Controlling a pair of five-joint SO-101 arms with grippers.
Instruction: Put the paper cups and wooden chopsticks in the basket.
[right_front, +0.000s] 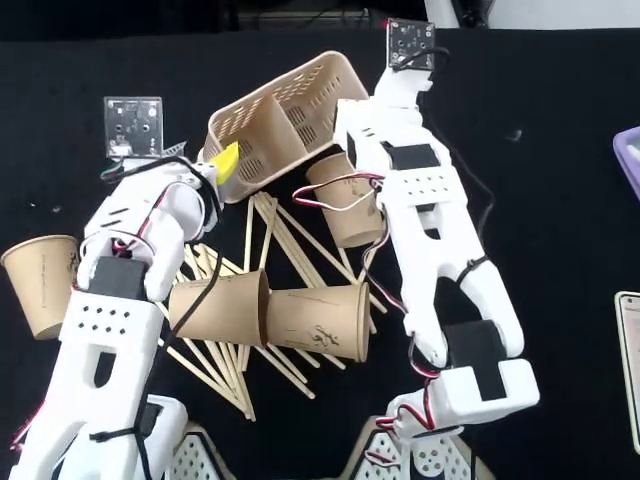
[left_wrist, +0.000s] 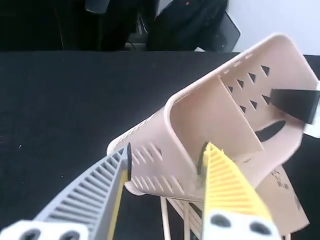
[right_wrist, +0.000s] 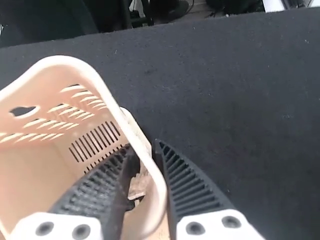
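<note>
The beige slotted basket (right_front: 285, 110) is held up at a tilt over the back of the black table. My right gripper (right_wrist: 145, 155) is shut on the basket (right_wrist: 60, 125) rim, one finger inside and one outside. My left gripper (left_wrist: 165, 159) stands open, its grey and yellow fingers straddling the basket (left_wrist: 215, 115) end corner. One paper cup (right_front: 345, 195) lies under the right arm, two cups (right_front: 220, 305) (right_front: 320, 320) lie on their sides in the middle, and another (right_front: 40, 280) lies at the far left. Wooden chopsticks (right_front: 262, 255) lie scattered under the cups.
Two small square boards (right_front: 133, 125) (right_front: 410, 40) sit on my grippers. A purple object (right_front: 630, 160) and a white flat item (right_front: 630, 360) lie at the right edge. Bare black table spreads to the back left and right.
</note>
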